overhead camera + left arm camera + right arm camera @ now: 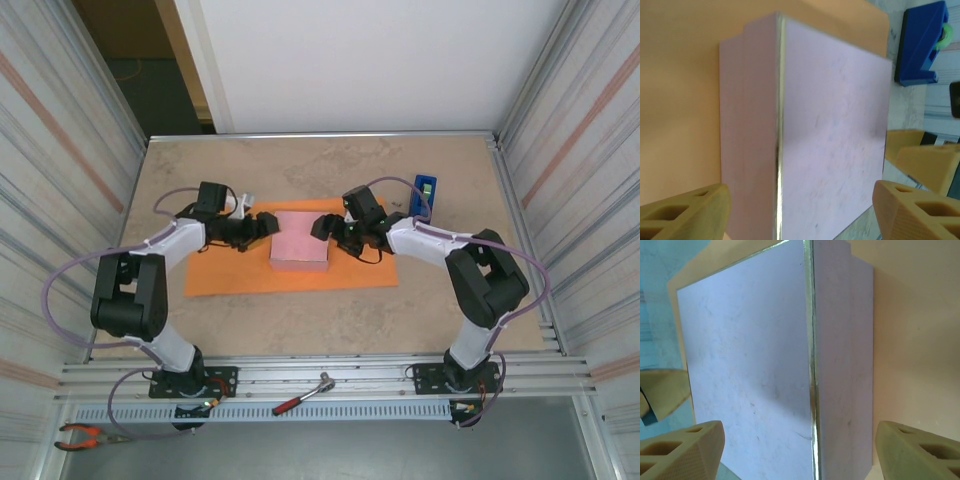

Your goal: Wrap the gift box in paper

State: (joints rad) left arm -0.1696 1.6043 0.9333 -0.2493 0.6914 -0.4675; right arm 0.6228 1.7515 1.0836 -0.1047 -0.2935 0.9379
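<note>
I've got the left gripper [268,226] and right gripper [321,227] both open-jawed at opposite ends of the small flat pale pink gift box [300,242], which sits far-middle on the thin orange paper [230,275], so uneven closing could skew it or snag the sheet.

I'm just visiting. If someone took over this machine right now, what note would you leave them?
Grippers: left gripper has its jaws spread at the left end of the gift box; right gripper likewise at the right end. Whether either pinches it, I cannot tell.
The box lies flat on the paper, spread flat on the table.
Done: box set on paper.
Left: all folding; no side is covered yet.
</note>
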